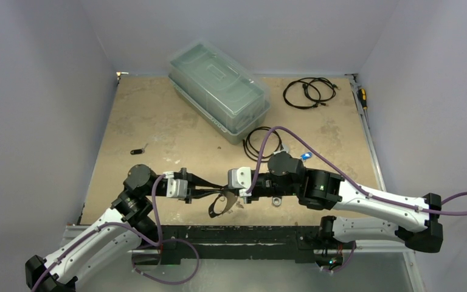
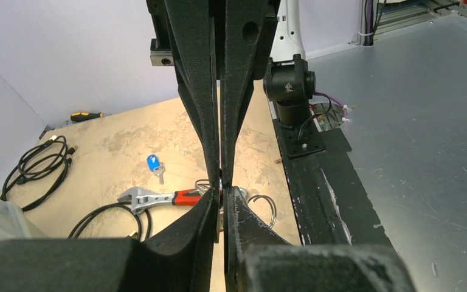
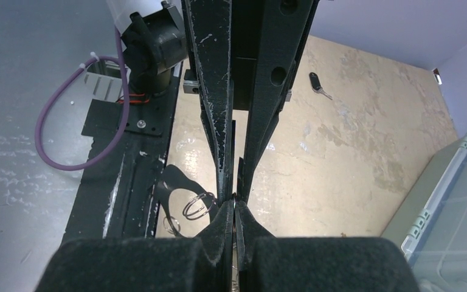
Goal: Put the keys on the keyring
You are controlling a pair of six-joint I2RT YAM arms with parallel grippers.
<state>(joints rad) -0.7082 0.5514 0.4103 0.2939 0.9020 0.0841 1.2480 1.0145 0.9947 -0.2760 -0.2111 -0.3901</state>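
My left gripper (image 1: 217,193) (image 2: 222,191) and right gripper (image 1: 234,194) (image 3: 234,204) meet tip to tip high above the table. Both are shut, each with a thin sliver of metal between its pads. The keyring (image 2: 266,207) (image 3: 197,205), a silvery double-coil wire loop, sticks out sideways at the joined tips above a black strap-like loop. The sliver in my right gripper looks like a key, mostly hidden. A blue-tagged key (image 1: 304,156) (image 2: 153,164) lies beyond the right arm. A black-tagged key (image 1: 137,151) (image 3: 316,82) lies far left.
A red-handled wrench (image 2: 158,198) lies under the right arm. Black coiled cables (image 1: 261,141) (image 1: 309,92) lie at mid and back right. A clear lidded bin (image 1: 219,88) stands at the back. A smaller ring (image 3: 171,224) lies near the black base rail (image 1: 231,234).
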